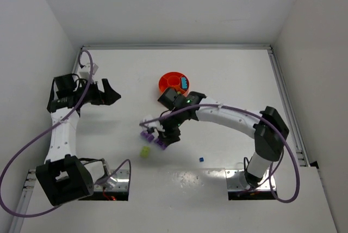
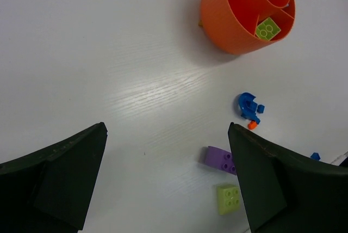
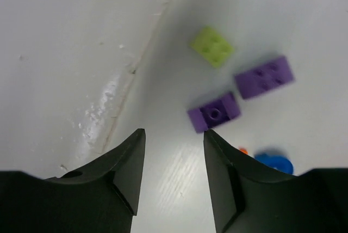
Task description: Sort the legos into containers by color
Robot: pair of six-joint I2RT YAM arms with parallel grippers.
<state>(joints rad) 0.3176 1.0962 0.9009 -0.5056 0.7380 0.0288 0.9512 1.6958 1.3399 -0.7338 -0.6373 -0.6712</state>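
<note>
Sorting is judged barely begun: one lime brick [image 2: 268, 29] is seen in a wedge of the ribbed orange bowl [image 2: 228, 20], and a teal piece [image 1: 185, 83] in another. On the glossy white desk [image 2: 109, 53] are left a studded purple brick [image 3: 214, 113], a second purple brick [image 3: 265, 77], a loose lime brick [image 3: 212, 46], a rounded blue piece [image 3: 273, 163] and a tiny orange bit [image 3: 243, 150]. The right end effector [image 3: 174, 140] is held partly open and empty near the purple bricks. The left end effector [image 2: 167, 129] is spread wide, empty.
</note>
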